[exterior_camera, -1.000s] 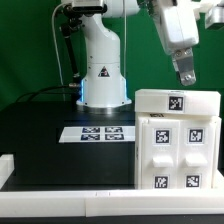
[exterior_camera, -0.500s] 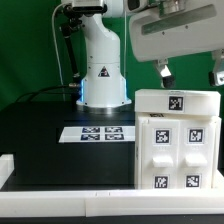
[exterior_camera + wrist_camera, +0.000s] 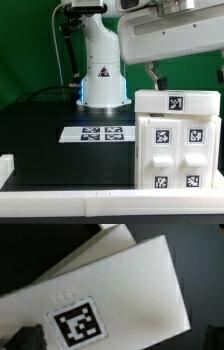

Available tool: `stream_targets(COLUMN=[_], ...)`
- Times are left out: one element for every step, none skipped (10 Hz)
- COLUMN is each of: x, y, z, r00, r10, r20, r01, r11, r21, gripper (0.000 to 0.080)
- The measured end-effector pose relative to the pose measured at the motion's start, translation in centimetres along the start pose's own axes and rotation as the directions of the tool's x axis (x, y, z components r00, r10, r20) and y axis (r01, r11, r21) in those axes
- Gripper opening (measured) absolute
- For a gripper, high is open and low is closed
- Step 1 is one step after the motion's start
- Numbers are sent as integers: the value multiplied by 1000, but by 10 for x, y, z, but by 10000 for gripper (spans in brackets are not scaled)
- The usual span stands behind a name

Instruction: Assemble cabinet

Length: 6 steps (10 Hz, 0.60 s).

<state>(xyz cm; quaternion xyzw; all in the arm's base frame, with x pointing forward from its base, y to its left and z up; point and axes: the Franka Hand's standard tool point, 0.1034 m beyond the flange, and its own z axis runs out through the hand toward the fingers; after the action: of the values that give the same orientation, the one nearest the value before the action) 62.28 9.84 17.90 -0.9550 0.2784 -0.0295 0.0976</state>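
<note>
The cabinet (image 3: 176,140) is a large white box standing on the black table at the exterior view's right. It has one tag on top and several tagged drawer fronts on its near face. My gripper (image 3: 177,76) hangs just above the cabinet's top with its jaws wide apart and nothing between them. Two dark fingers show under the white hand. In the wrist view the cabinet's white top with its tag (image 3: 78,321) fills the picture. The gripper (image 3: 118,340) has a dark fingertip (image 3: 24,340) at each side of that top.
The marker board (image 3: 98,133) lies flat on the table beside the cabinet, toward the exterior view's left. The arm's white base (image 3: 102,72) stands behind it. A white raised border (image 3: 60,206) runs along the table's near edge.
The hand has turned broadside. It now sits over the cabinet's top. The cabinet has not moved.
</note>
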Motion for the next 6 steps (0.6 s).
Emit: stream_targets(x=[0,1,1,1,0,-4], y=[0,-2,-3,-3,-4,-2], z=[-1,-5,-6,-6,-6,-4], r00=[982,914,840,755,674,616], r10=[-189,-404,-542,-656,-739,-787], r20=[-13,-22,-16,-4,9,30], r01=[189,402,540,654,737,787], r11=[982,914,839,753,672,613], r21=[-22,-58,-68,-71,-72,-65], gripper=[797,797,797,797,797,797])
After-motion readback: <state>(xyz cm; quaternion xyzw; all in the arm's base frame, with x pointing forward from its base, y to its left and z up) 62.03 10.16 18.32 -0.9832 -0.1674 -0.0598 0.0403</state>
